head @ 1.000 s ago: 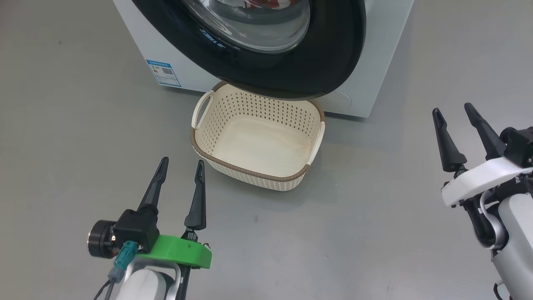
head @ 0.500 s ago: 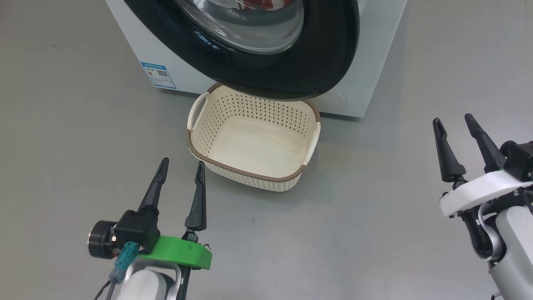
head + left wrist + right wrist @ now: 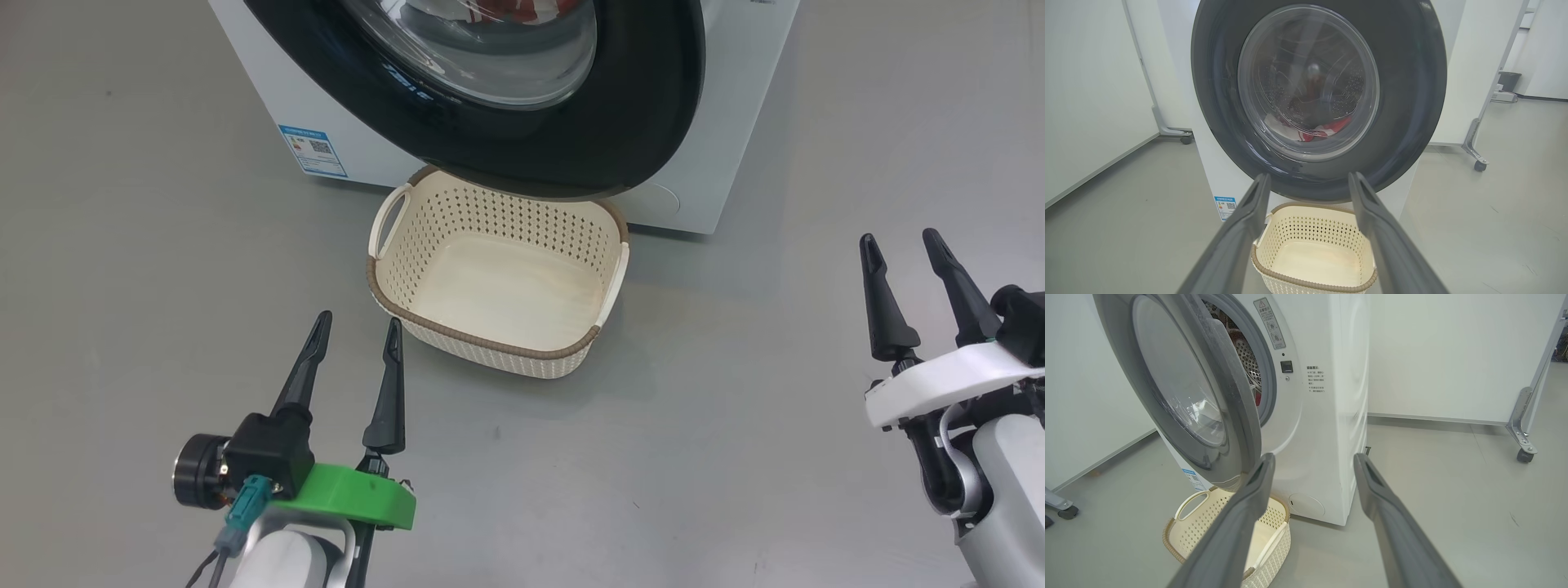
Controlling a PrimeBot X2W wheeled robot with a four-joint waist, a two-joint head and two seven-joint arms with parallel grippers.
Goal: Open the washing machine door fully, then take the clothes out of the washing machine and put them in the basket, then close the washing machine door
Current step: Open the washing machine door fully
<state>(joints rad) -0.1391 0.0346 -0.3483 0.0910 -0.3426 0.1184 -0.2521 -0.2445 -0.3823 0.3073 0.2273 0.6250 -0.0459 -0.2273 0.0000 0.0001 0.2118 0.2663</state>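
Note:
The white washing machine (image 3: 718, 122) stands at the top of the head view. Its door (image 3: 653, 106), black-rimmed with a clear glass bowl, hangs partly open over the far edge of the basket (image 3: 392, 286). The cream basket holds nothing. Red and white clothes (image 3: 1323, 128) show through the door glass in the left wrist view. In the right wrist view the door (image 3: 1237, 416) stands ajar with the steel drum (image 3: 1247, 359) behind it. My left gripper (image 3: 359, 322) is open just left of the basket's near corner. My right gripper (image 3: 900, 238) is open well to the right, above the floor.
Grey floor lies all around the basket and washer. White wheeled partitions stand behind and beside the machine, with a caster (image 3: 1480, 165) at the right and another caster (image 3: 1523, 455) in the right wrist view. A blue label (image 3: 313, 149) is on the washer's front.
The head camera has shifted slightly. My right gripper has drawn back a little toward me, still open. The left gripper, the door and the basket have not moved.

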